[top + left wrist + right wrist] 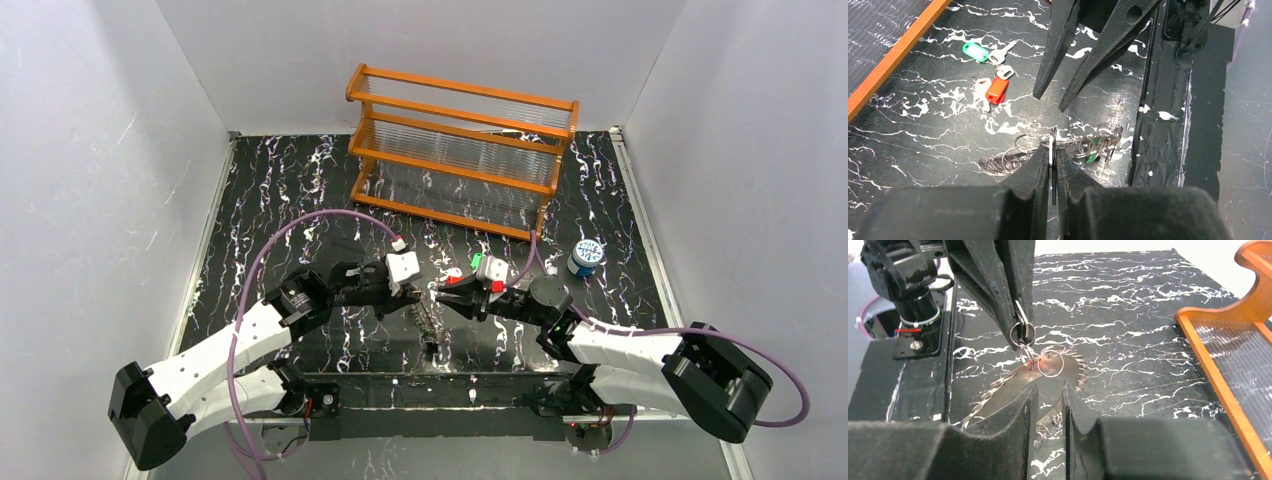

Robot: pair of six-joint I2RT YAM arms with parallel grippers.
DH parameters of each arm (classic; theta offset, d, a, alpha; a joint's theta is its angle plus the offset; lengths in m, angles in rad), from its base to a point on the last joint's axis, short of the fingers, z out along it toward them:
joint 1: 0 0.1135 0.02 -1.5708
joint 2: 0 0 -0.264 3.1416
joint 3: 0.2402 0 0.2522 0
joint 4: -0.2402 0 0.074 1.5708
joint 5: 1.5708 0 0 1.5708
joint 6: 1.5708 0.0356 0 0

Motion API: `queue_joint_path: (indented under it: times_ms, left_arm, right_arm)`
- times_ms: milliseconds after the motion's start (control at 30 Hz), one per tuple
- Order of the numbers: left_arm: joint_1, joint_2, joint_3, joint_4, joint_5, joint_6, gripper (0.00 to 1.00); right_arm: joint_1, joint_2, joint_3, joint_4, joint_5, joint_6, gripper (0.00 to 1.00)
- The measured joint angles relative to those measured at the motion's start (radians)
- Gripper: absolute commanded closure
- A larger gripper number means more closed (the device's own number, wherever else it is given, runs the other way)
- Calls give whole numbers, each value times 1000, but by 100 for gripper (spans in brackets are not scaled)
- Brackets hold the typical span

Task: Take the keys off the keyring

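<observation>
The keyring (428, 322), a flat dark toothed ring hung with several small wire rings, hangs over the black marbled table between my grippers. It also shows in the left wrist view (1013, 159) and the right wrist view (1008, 389). My left gripper (1053, 150) is shut on a small wire ring linked to the keyring, seen from the right wrist (1022, 332). My right gripper (1048, 387) is open by a narrow gap, empty, just above the keyring's edge. A red key (997, 90) and a green key (975, 51) lie loose on the table beyond the right gripper's fingers (1048, 75).
An orange wooden rack (460, 150) stands at the back of the table. A small round blue-white lid (585, 257) sits at the right. A green bit (1091, 157) shows among the wire rings. The black base strip (430, 385) runs along the near edge.
</observation>
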Motion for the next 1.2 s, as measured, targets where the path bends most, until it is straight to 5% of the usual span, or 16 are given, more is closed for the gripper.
queue_joint_path:
  times_ms: [600, 867, 1200]
  left_arm:
    - [23, 12, 0, 46, 41, -66, 100]
    - [24, 12, 0, 58, 50, -81, 100]
    - [29, 12, 0, 68, 48, -97, 100]
  right_arm:
    - [247, 241, -108, 476, 542, 230, 70]
    - [275, 341, -108, 506, 603, 269, 71]
    - [306, 272, -108, 517, 636, 280, 68]
